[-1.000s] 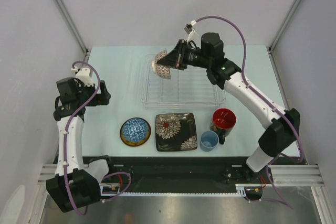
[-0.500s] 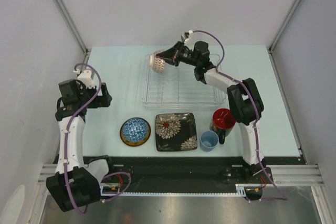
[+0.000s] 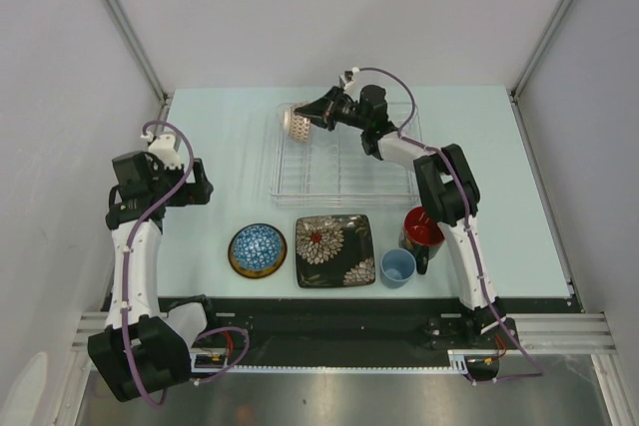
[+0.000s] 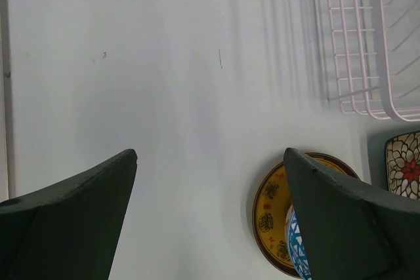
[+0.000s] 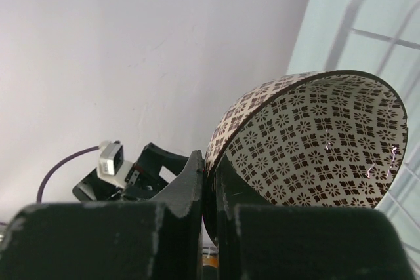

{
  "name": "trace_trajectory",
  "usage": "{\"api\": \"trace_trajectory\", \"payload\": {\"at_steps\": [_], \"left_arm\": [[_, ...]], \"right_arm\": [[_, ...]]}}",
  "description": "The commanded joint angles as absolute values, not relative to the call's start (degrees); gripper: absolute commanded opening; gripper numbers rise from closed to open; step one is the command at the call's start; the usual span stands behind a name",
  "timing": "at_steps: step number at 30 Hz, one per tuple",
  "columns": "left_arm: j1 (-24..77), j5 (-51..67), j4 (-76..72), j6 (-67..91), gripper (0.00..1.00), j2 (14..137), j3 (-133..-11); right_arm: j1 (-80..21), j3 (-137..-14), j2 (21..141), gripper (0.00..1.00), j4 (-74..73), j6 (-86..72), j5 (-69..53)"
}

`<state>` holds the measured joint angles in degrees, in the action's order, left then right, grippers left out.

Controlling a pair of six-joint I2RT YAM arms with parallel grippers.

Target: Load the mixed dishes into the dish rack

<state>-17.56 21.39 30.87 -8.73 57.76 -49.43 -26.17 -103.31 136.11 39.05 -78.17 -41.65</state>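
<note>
Pale blue-green worktop (image 3: 220,137) between white walls carries everything. At the far left, the left hand (image 4: 210,154) hangs wide open, holding nothing. Just right of it the blue bowl (image 3: 258,246) sits on the yellow saucer (image 4: 268,209), with the black square plate (image 3: 334,250) beside them. Behind these lies the dish rack (image 3: 349,175), no dish set in it yet. Over its far left corner the right hand (image 3: 319,113) is clamped on the rim of the beige bowl (image 3: 297,121), which is tipped on its side (one finger inside the rim, one outside, as the wrist view shows). Further right, the small blue cup (image 3: 397,267) stands just beside the mug (image 3: 425,228).

The grip looks thin: a pinch on a glazed rim alone could let the bowl swing or slip. So near the rack's corner, a release might also drop it on the outer edge, or make it skid off a wire and roll onto the worktop.
</note>
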Motion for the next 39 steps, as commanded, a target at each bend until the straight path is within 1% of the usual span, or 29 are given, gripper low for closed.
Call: {"api": "trace_trajectory", "payload": {"at_steps": [1,4,9,13,19,21,22,23,24,25,27,28,31,34,36,38,39], "left_arm": [[-18.2,22.5,29.0,-9.7,1.0,57.7,-49.0],[-18.2,22.6,29.1,-9.5,1.0,57.9,-49.2],[-18.2,22.8,28.9,-9.3,1.0,57.9,-49.3],[-18.2,23.5,29.3,-9.0,1.0,57.4,-49.3],[-18.2,24.0,29.3,-9.1,1.0,57.3,-48.9],[-18.3,24.2,29.1,-9.2,1.0,57.5,-48.9],[-18.2,24.2,29.0,-9.2,1.0,57.5,-48.9],[-18.2,24.3,28.8,-9.2,1.0,57.7,-48.9],[-18.2,24.3,28.7,-9.1,1.0,57.7,-48.9],[-18.2,24.4,28.7,-9.1,1.0,57.9,-49.0],[-18.2,24.6,28.6,-8.9,1.0,58.1,-49.0],[-18.3,24.8,28.6,-8.8,0.99,58.2,-49.0],[-18.2,25.1,28.5,-8.4,1.0,58.4,-49.7],[-18.2,25.3,28.1,-8.0,1.0,58.4,-49.7],[-18.2,25.4,28.0,-7.6,1.0,58.4,-49.7],[-18.3,25.5,28.1,-7.4,1.0,57.9,-49.6],[-18.2,25.6,28.1,-7.3,0.99,57.7,-49.5]], "right_arm": [[-26.5,-107.1,136.7,0.0,39.1,-75.3,-42.0],[-26.8,-107.1,137.3,0.0,36.6,-73.7,-42.5],[-27.8,-106.3,136.7,0.0,29.6,-66.5,-41.9],[-27.5,-106.4,137.5,0.0,27.5,-65.2,-41.5],[-27.9,-110.6,140.1,0.0,23.8,-63.5,-42.1],[-28.2,-111.5,140.4,0.06,22.5,-63.1,-42.2],[-28.3,-111.8,140.4,0.15,21.6,-62.1,-42.2],[-28.5,-112.0,140.4,0.21,20.6,-61.4,-42.0],[-28.6,-111.9,140.2,0.29,19.1,-60.7,-42.0],[-28.7,-111.8,140.0,0.42,18.1,-59.9,-41.7],[-28.9,-111.1,139.0,0.52,16.4,-58.2,-41.4],[-29.0,-110.1,138.4,0.6,15.9,-57.8,-41.4],[-29.1,-108.3,136.1,0.66,14.2,-56.5,-41.3],[-29.4,-105.8,131.7,0.7,11.2,-53.2,-40.0],[-29.4,-102.4,126.8,0.7,8.5,-50.1,-38.9],[-29.4,-99.3,123.1,0.73,5.5,-47.2,-37.8],[-29.4,-98.4,119.2,0.74,1.8,-44.0,-36.4]]}}
